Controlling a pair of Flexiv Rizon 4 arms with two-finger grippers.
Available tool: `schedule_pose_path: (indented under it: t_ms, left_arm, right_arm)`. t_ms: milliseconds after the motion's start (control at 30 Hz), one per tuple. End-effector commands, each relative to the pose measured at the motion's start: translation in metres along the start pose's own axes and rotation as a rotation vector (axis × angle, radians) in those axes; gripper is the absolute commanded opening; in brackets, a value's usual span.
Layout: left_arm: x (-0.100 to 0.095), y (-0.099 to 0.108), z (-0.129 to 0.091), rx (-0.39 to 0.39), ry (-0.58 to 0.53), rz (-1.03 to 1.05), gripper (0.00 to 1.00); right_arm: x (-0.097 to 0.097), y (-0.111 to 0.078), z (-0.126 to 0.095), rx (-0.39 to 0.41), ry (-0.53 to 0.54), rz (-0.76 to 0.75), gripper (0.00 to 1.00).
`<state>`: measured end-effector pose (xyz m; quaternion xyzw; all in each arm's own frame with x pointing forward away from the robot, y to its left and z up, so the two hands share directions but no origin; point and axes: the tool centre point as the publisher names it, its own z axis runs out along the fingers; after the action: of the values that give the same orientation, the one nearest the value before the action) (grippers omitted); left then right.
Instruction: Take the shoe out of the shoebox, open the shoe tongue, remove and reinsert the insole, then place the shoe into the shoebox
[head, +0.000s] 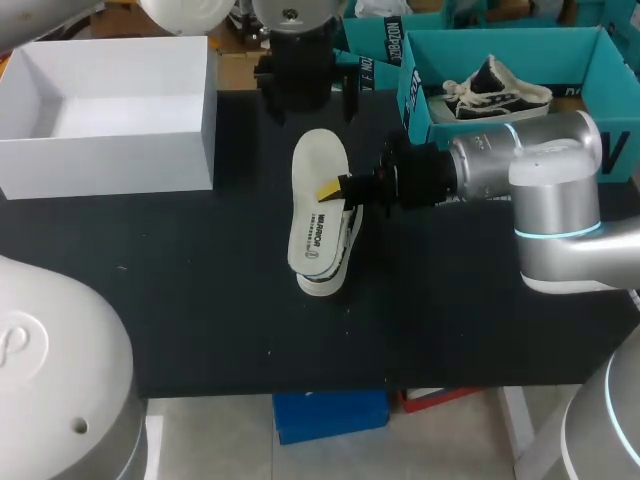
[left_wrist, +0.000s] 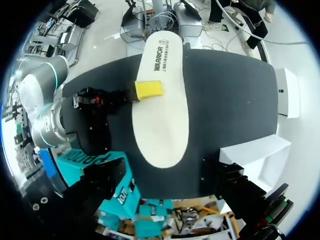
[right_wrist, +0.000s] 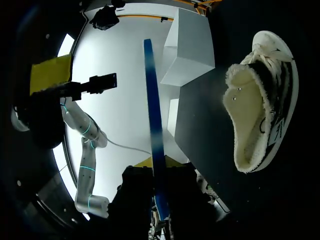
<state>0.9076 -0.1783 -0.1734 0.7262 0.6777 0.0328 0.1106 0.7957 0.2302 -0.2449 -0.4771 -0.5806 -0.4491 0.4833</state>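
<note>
Insole (head: 318, 200) cream with dark lettering on top, blue along its edge in the right wrist view; right gripper (head: 335, 190) tip on it bright yellow. Shoe (right_wrist: 260, 100) has a black-and-white upper, cream fleecy lining and white sole. Table (head: 200, 290) black, shoebox (head: 110, 160) plain white.

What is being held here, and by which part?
The right gripper holds the insole by its side edge near mid-length; the left gripper holds nothing.
</note>
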Motion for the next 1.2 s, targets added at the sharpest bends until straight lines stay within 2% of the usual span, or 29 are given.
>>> schedule_pose_path:
  t_ms: [33, 333, 600, 800, 1200]
  left_arm:
    - [-0.004, 0.012, 0.017, 0.010, -0.001, -0.005, 1.00]
    - [-0.001, 0.026, 0.027, 0.014, -0.008, -0.030, 1.00]
    - [0.002, 0.026, 0.027, 0.018, -0.005, -0.035, 1.00]
    - [0.005, 0.012, 0.020, 0.020, -0.015, -0.032, 1.00]
    - [0.016, -0.036, 0.002, 0.015, -0.026, -0.032, 1.00]
  right_arm:
    - [0.000, 0.000, 0.001, -0.002, -0.001, 0.000, 0.00]
    - [0.000, 0.000, 0.001, -0.002, -0.001, 0.000, 0.00]
    - [0.000, 0.000, 0.001, -0.002, -0.001, 0.000, 0.00]
    - [0.000, 0.000, 0.001, -0.002, -0.001, 0.000, 0.00]
    - [0.000, 0.000, 0.001, -0.002, -0.001, 0.000, 0.00]
